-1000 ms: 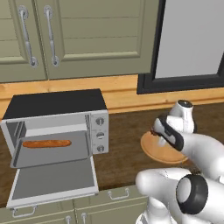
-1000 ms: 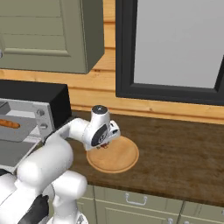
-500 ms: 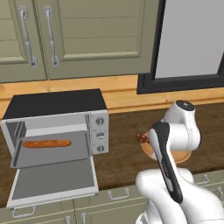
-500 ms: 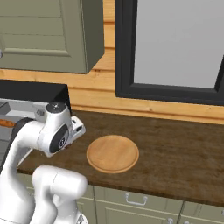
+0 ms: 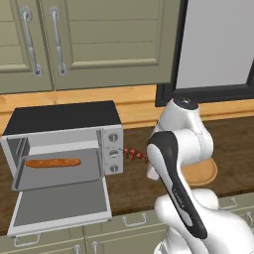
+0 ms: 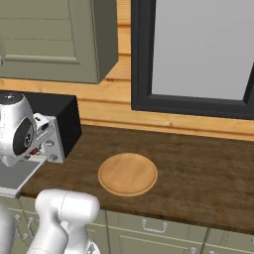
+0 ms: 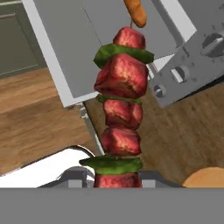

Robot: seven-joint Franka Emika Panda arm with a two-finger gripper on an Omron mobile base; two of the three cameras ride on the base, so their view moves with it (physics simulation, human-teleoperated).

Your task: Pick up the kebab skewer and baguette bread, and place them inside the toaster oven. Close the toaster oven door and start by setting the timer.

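1. Short kebab skewer (image 7: 121,109), red meat chunks with green pieces between, is clamped at its near end in the claw (image 7: 117,177), closed on it; it sticks out past the fingertips so the far end can go in first.
2. In the left base view the skewer (image 5: 134,155) hangs in the air just right of the knob panel, not yet inside the boxy silver toaster oven with black top (image 5: 67,135).
3. Wide drop-down oven door (image 5: 60,206) lies flat open, leaving the mouth free for loading.
4. Long orange-brown baguette (image 5: 52,162) already lies on the grey inner tray, towards the left, so room is left beside it.
5. Round wooden plate (image 6: 128,173) sits bare on the dark wooden counter (image 6: 198,173), well apart from the oven.
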